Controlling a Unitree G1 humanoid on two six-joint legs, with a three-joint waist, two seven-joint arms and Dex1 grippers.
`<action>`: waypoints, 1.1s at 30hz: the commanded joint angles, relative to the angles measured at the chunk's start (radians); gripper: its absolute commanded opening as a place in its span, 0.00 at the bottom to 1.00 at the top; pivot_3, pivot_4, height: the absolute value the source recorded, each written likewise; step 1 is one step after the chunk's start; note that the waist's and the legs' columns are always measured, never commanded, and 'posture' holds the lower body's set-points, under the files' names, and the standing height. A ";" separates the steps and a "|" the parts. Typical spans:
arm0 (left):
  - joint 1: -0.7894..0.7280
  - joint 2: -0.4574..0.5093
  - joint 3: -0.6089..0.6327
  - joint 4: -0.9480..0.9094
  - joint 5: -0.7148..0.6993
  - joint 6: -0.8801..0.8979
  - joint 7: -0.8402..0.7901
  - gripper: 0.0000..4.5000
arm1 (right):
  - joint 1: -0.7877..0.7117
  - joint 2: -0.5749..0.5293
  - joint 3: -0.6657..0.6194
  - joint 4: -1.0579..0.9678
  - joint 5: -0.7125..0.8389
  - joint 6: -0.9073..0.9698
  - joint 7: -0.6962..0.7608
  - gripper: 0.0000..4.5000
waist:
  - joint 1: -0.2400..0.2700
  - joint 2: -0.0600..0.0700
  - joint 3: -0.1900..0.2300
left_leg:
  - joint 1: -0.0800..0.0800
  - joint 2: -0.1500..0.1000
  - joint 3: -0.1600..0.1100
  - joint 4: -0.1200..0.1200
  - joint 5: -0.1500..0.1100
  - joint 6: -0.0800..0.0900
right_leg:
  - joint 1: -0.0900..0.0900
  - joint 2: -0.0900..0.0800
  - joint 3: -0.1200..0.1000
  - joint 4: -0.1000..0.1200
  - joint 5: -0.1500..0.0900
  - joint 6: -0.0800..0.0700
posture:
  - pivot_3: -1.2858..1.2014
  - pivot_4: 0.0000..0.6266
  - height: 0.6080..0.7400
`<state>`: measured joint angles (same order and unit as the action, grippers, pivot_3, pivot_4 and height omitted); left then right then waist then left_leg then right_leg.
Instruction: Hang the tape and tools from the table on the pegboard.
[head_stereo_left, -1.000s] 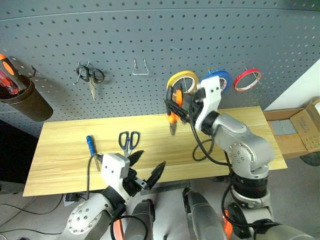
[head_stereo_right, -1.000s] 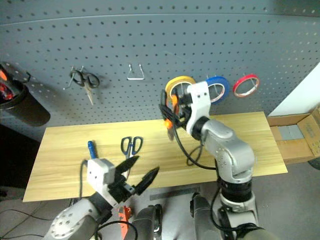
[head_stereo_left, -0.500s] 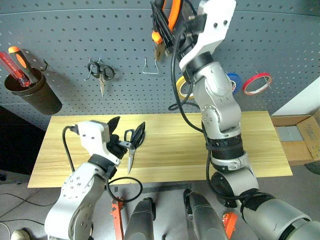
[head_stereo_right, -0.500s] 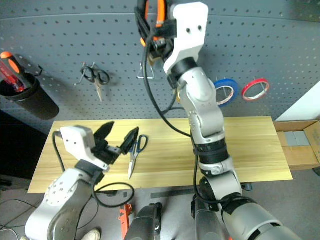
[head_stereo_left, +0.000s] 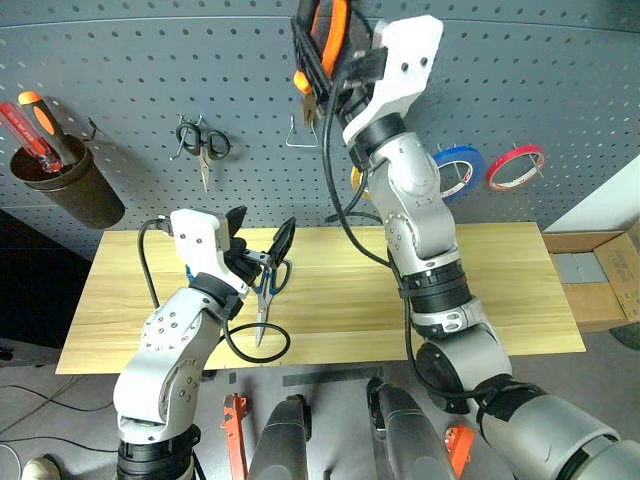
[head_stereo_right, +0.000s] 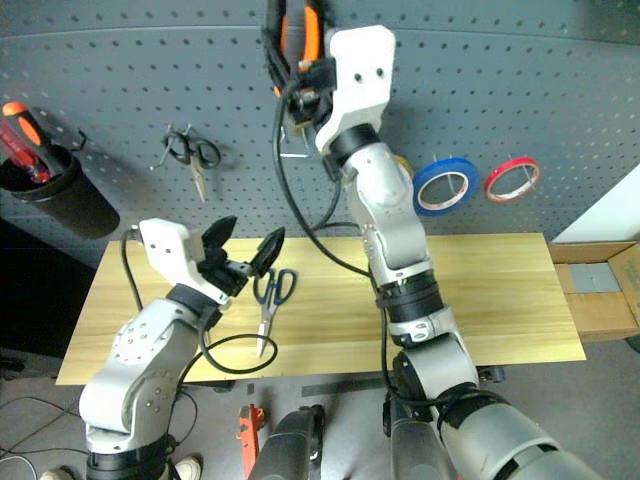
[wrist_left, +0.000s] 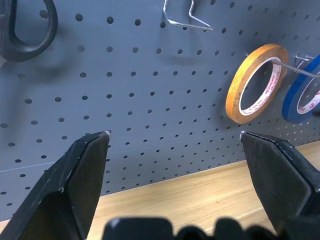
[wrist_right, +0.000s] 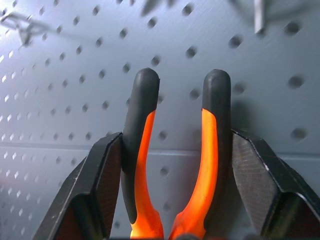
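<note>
At the far left of the head view a dark cup (head_stereo_left: 62, 188) hangs on the pegboard (head_stereo_left: 520, 70) with red and orange screwdrivers in it, small black scissors (head_stereo_left: 199, 146) a little to its right; lower left, the left gripper (head_stereo_left: 258, 245) hovers spread and empty over the table (head_stereo_left: 500, 290), its forearm bent up from the near edge; just beside it lie the blue scissors (head_stereo_left: 265, 290), waiting their turn; centre top, the right arm reaches steeply upward, the right gripper (head_stereo_left: 322, 45) clenched on the pliers (wrist_right: 175, 165), handles toward the board; hanging the pliers looks like the step in hand, and next the jaws need guiding down into the wire hook (head_stereo_left: 300, 133) just below; further right hang the blue roll (head_stereo_left: 456, 170) and the red tape (head_stereo_left: 516, 167)
</note>
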<state>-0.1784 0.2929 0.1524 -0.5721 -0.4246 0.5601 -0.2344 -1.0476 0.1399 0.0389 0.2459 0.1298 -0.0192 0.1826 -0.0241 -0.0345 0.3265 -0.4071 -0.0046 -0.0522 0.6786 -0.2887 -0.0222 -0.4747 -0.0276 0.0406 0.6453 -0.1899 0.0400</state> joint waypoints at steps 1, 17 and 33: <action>-0.009 0.013 -0.001 -0.010 0.005 -0.030 -0.014 1.00 | 0.058 -0.004 0.062 -0.027 -0.028 0.000 0.040 0.61 | 0.000 0.000 0.000 | 0.000 0.000 0.000 0.000 0.000 0.000 | 0.000 0.000 0.000 0.000 0.000 0.000 | 0.57 0.51 1.00; -0.001 0.010 -0.011 -0.006 0.008 -0.030 -0.019 1.00 | 0.136 -0.087 0.137 -0.060 -0.122 0.079 0.094 0.98 | -0.002 0.000 0.000 | 0.002 0.000 0.000 0.000 0.000 -0.001 | 0.001 0.000 0.000 0.001 0.000 -0.001 | 0.56 0.50 1.00; 0.198 -0.014 -0.072 0.036 0.231 -0.026 0.133 1.00 | 0.544 -0.384 0.123 -0.610 0.126 0.455 0.390 0.99 | -0.006 0.000 0.000 | 0.001 0.000 0.000 0.000 0.000 0.000 | 0.001 -0.001 0.000 0.000 0.000 0.000 | 0.53 0.55 1.00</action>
<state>-0.0044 0.2749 0.0909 -0.5343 -0.2336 0.5587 -0.1154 -0.5348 -0.2284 0.1458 -0.2824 0.2024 0.4222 0.5157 -0.0304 -0.0346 0.3266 -0.4063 -0.0047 -0.0521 0.6786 -0.2886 -0.0225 -0.4737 -0.0286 0.0408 0.6450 -0.1896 0.0396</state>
